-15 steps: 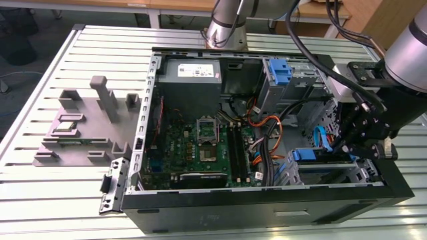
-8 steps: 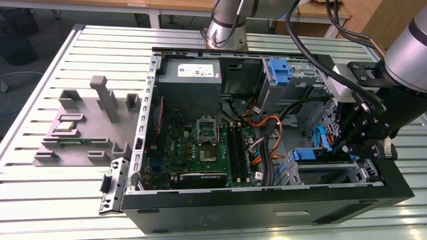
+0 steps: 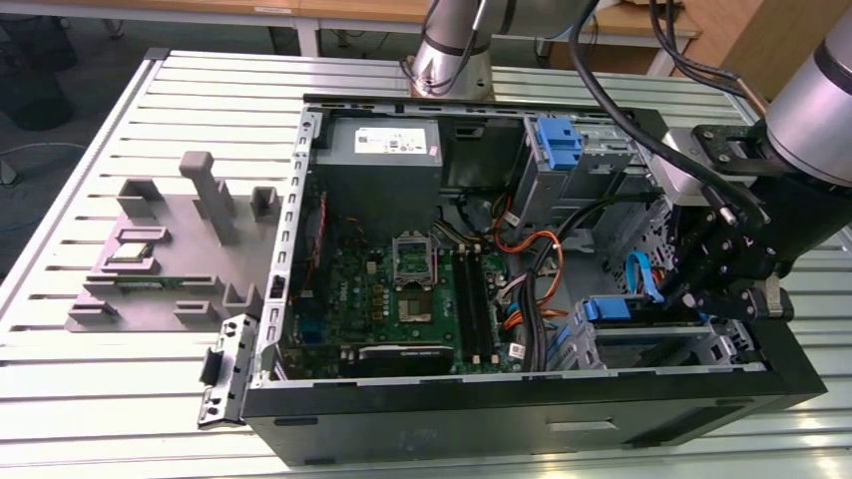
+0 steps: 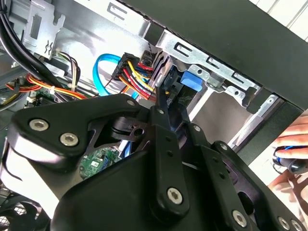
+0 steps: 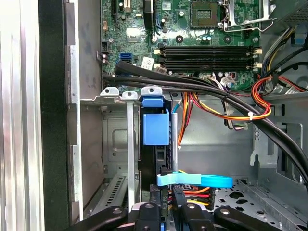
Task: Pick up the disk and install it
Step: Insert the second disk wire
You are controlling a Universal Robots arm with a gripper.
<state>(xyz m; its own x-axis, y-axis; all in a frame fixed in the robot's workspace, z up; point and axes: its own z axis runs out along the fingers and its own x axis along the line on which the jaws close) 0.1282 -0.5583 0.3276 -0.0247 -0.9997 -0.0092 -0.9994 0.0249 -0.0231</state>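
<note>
The disk (image 5: 155, 144) stands on edge in the drive cage (image 3: 659, 334) at the near right corner of the computer case (image 3: 533, 419), rails guiding it, while the hand (image 4: 161, 103) appears closed, its narrowed fingertips pinching the disk's rear edge.

Slatted metal table (image 3: 120, 399), wooden desks (image 3: 359, 10)

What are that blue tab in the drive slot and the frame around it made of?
The blue tab looks like moulded plastic: even matte colour, soft edges. The drive cage around it looks like bare sheet metal, probably steel: grey, dully shiny, with stamped holes and folded lips. The gripper looks like black-coated metal.
</note>
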